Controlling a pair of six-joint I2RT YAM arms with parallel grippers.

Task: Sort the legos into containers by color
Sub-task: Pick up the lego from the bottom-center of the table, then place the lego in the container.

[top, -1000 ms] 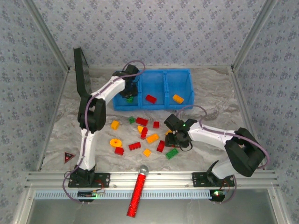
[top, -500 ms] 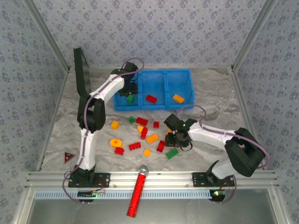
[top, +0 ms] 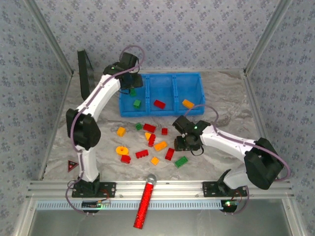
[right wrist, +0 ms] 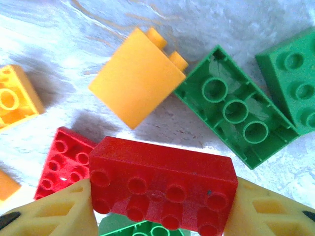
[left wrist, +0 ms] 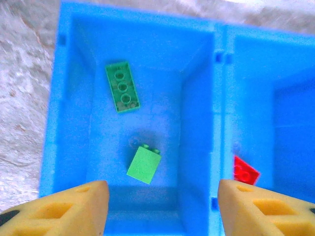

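Hovering the left gripper [left wrist: 162, 209] over the tray's [left wrist: 216, 98] left bin, jaws apart, nothing held, two green bricks [left wrist: 122, 87] lying inside. Pinching a red brick [right wrist: 162, 189] in the right gripper [right wrist: 160, 204], right over the loose pile [top: 160, 145].

A robotics lab test cell — a small purpose-built booth. Blue-grey floral-patterned wall panels [top: 172, 34] close in three sides, framed by bare slanted aluminium posts [top: 263, 42]. Two white-and-black jointed robot arms, the left arm [top: 98, 96] and the right arm [top: 226, 142], stand bolted to a ribbed aluminium rail [top: 162, 187] at the near edge of a grey-white marbled tabletop [top: 231, 105] — thin purple cables [top: 72, 129] loop along them. Small red, green and yellow-orange plastic studded bricks [top: 141, 153] lie scattered before a bright blue three-compartment plastic tray [top: 184, 75].
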